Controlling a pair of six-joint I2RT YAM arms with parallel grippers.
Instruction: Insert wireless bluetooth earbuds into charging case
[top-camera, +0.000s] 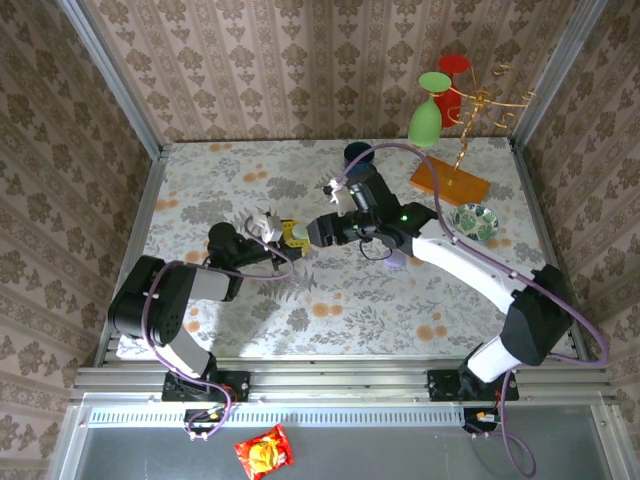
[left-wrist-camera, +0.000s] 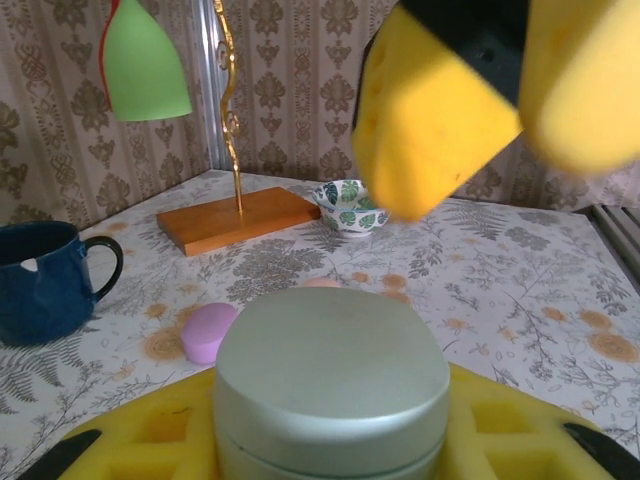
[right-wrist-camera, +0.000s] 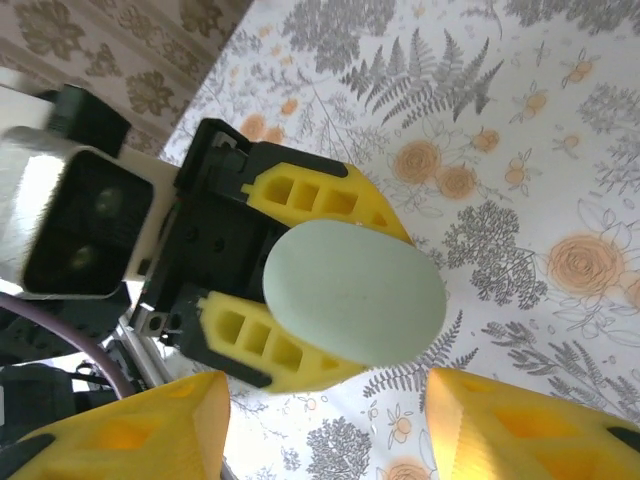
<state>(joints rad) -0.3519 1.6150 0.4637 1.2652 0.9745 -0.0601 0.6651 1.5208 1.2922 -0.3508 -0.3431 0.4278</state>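
Left gripper (top-camera: 288, 236) is clamped on the case (right-wrist-camera: 352, 292), a pale green egg-shaped shell that is closed, pinched between both yellow pads near the middle of the table (left-wrist-camera: 520, 290). Right gripper (top-camera: 320, 230) sits just at its 3 o'clock in the top view, fingers spread wide and holding nothing, close to the case but apart from it. In the left wrist view a pink pebble (left-wrist-camera: 209, 332) lies at the case's 10 o'clock, a mug (left-wrist-camera: 45, 280) at 9 o'clock and a bowl (left-wrist-camera: 350, 206) at 12 o'clock.
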